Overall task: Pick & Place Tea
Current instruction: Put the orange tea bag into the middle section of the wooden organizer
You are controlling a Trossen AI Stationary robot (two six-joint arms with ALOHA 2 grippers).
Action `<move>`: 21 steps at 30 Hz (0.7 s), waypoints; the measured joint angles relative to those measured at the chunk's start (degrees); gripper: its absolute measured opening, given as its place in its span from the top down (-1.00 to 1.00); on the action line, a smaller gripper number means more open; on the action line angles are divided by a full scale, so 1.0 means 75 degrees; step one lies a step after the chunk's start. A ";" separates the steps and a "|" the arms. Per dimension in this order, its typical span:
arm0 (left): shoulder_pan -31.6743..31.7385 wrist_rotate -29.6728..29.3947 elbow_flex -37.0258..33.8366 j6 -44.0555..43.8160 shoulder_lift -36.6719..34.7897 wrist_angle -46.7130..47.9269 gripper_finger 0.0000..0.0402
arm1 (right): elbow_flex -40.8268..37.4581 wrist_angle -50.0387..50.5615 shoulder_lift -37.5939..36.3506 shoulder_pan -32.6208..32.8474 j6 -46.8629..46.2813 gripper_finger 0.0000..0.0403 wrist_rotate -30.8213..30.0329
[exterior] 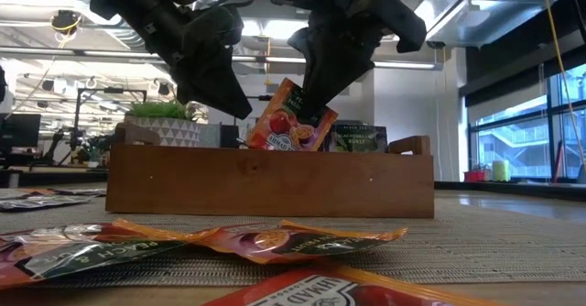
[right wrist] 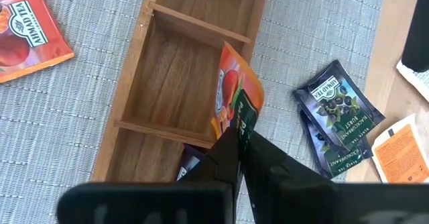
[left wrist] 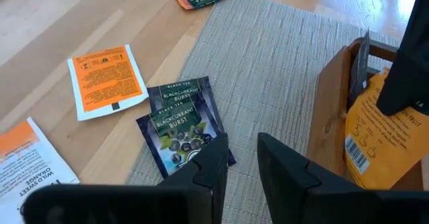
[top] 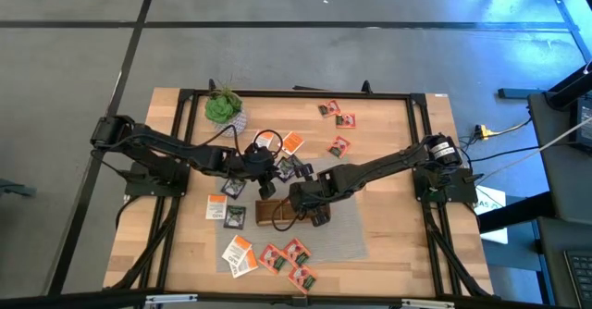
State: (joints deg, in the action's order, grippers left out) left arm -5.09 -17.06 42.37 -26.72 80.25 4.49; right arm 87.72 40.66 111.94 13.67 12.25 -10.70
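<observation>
The right gripper pinches an orange sachet upright over the tray's middle compartment, ready to drop; the left gripper, fingers slightly parted and empty, hovers above the dark sachets beside the tray.

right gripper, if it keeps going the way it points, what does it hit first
Probably the floor of the wooden tray's middle compartment: the right gripper, shut on an orange tea sachet, points down into it. Depth is unclear.

Two matte black jointed arms trail black cables, each ending in a blocky two-fingered tool.
</observation>
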 joint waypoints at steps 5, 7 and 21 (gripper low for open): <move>-0.0002 0.0000 0.0000 -0.0003 0.0000 0.0000 0.62 | -0.0002 0.0000 0.0000 0.0000 -0.0001 0.88 -0.0024; 0.0001 0.0000 0.0000 -0.0003 0.0000 0.0000 0.62 | -0.0003 0.0002 0.0000 0.0000 0.0004 0.88 -0.0024; -0.0002 -0.0003 0.0000 -0.0002 0.0000 -0.0001 0.62 | -0.0003 0.0028 -0.0003 0.0000 -0.0043 0.88 -0.0021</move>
State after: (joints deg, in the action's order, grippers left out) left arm -5.10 -17.08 42.37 -26.74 80.25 4.48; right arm 87.70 40.88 111.92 13.67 11.93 -10.85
